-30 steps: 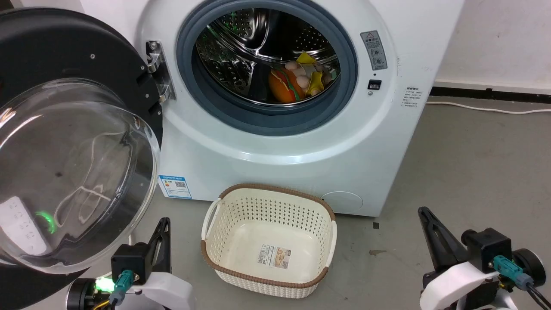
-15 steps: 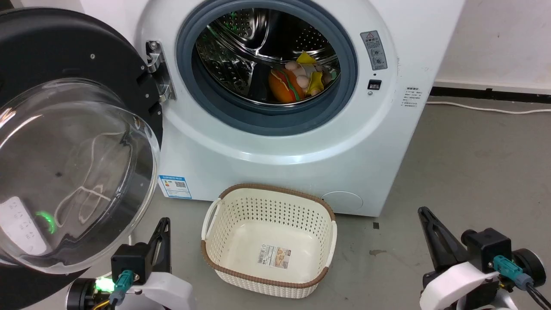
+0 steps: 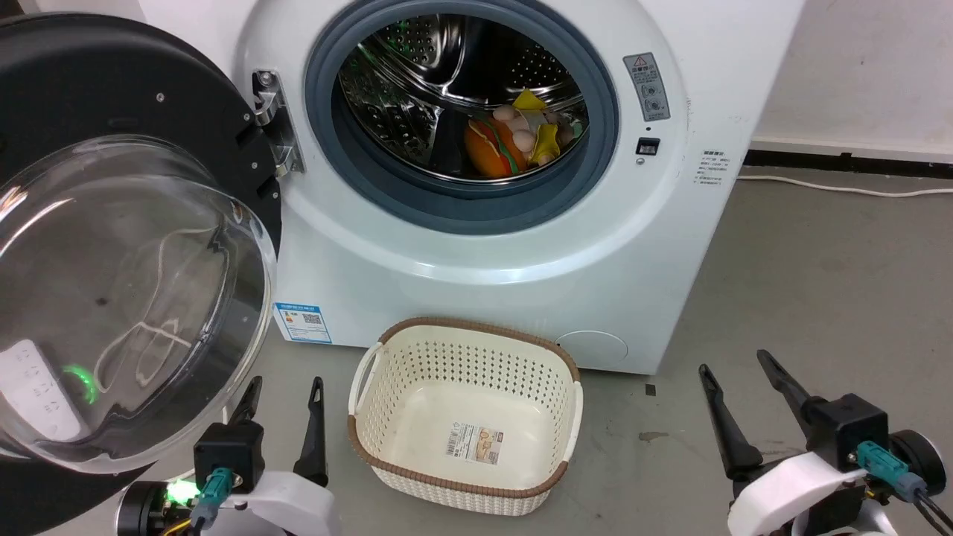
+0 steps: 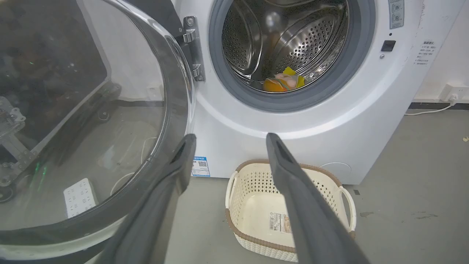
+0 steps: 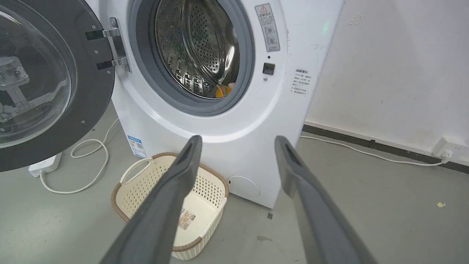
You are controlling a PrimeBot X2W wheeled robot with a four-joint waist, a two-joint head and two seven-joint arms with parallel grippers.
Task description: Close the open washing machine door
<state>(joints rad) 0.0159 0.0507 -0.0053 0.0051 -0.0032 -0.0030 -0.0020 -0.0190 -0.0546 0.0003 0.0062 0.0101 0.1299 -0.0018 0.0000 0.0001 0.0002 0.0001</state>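
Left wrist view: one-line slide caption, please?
Open left pincer faces the washing machine: washing machine door swung wide, cream basket in front.

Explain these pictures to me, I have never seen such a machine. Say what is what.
This is a wheeled robot with two arms, facing a white washing machine. One picture comes from a camera on its head; the other two come from its wrists, each looking along that arm's two dark fingers. In the head view the left gripper and right gripper sit at the bottom, both open, holding nothing. The washing machine door stands swung open at the left. Colourful toys lie in the drum. A cream basket stands on the grey floor.
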